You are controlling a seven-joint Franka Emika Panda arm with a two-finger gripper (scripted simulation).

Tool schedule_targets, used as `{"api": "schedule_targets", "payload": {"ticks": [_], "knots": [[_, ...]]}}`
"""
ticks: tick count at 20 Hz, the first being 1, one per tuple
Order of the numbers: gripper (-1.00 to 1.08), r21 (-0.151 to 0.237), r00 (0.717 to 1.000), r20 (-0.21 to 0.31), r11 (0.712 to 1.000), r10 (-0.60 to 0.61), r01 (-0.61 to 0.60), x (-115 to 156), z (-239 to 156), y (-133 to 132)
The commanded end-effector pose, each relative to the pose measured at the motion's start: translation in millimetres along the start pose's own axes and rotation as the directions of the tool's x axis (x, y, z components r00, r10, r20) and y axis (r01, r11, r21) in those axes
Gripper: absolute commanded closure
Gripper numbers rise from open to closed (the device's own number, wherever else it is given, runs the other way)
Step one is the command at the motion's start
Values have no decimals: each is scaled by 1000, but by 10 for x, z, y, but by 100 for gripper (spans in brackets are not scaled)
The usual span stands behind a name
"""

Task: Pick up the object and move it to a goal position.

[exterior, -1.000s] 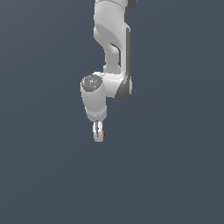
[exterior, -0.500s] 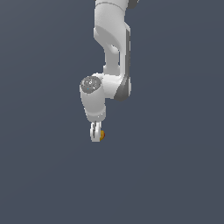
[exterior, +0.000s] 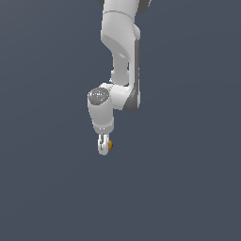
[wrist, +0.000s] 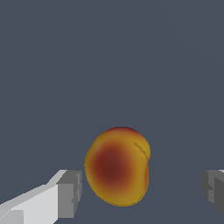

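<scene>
The white jointed robot arm [exterior: 120, 56] hangs down from above, its wrist bent so the white end effector [exterior: 104, 146] points straight down. In the wrist view its 2 grey-padded fingers [wrist: 68, 194] stand wide apart, jaws parted.

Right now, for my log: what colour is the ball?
Yellow-orange with a dark red patch; clearest in the wrist view.

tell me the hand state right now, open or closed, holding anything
Hand: open, holding nothing. The ball sits between its fingers with gaps on both sides.
</scene>
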State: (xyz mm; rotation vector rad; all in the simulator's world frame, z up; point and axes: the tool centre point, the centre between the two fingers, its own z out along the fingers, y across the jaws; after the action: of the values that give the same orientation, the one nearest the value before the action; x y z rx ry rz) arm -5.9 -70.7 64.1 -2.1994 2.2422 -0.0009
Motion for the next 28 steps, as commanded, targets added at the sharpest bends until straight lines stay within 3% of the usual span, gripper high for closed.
{"api": "schedule_targets", "payload": {"ticks": [1,8,9,28], "knots": [[-92,-1,1000,0,1000,2,-2,2,137,9],[-92,-1,1000,0,1000,3,-3,2,293,0],[108,-1,1000,0,1000,3,-3,2,293,0],[108,1,1000,0,1000,3,-3,-118,93,40]]}}
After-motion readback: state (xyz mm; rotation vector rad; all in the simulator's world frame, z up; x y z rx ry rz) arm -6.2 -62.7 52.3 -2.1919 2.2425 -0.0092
